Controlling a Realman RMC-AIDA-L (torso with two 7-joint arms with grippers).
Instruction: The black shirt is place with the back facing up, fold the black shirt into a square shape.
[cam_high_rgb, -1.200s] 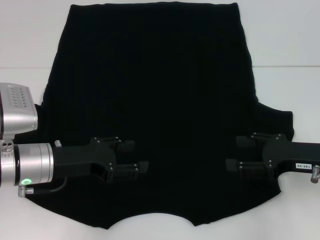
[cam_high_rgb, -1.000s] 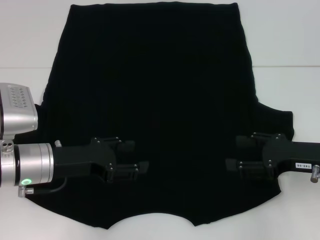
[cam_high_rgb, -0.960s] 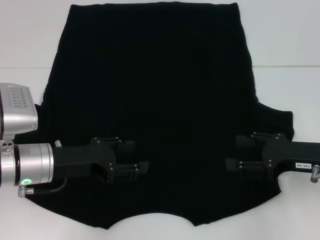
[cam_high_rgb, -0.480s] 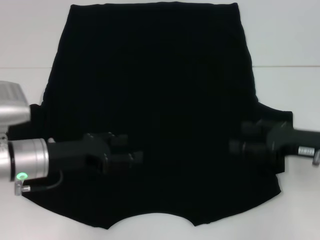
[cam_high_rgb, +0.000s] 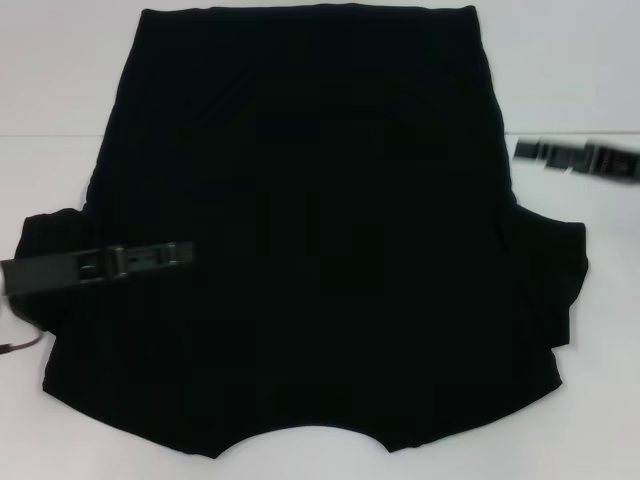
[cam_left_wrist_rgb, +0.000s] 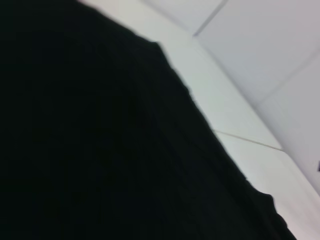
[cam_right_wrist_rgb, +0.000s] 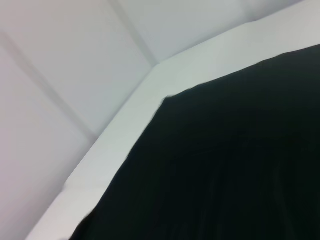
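The black shirt (cam_high_rgb: 310, 230) lies spread flat on the white table, plain side up, with its hem at the far edge and its neckline at the near edge. My left gripper (cam_high_rgb: 185, 253) shows as a blurred dark bar over the shirt's left sleeve area. At the far right, my right gripper (cam_high_rgb: 520, 150) is a blurred streak above bare table just off the shirt's right edge. Neither one is touching the cloth. The left wrist view shows the shirt (cam_left_wrist_rgb: 100, 150) and table only, and so does the right wrist view of the shirt (cam_right_wrist_rgb: 225, 165).
The white table (cam_high_rgb: 60, 80) shows bare strips to the left and right of the shirt. A seam line crosses the table (cam_high_rgb: 570, 133) in the upper third. A thin cable (cam_high_rgb: 20, 345) hangs from my left arm.
Both arms have pulled back and risen from the shirt's lower part. The left moved outward to the left, the right swung up and to the far right. The shirt stayed flat.
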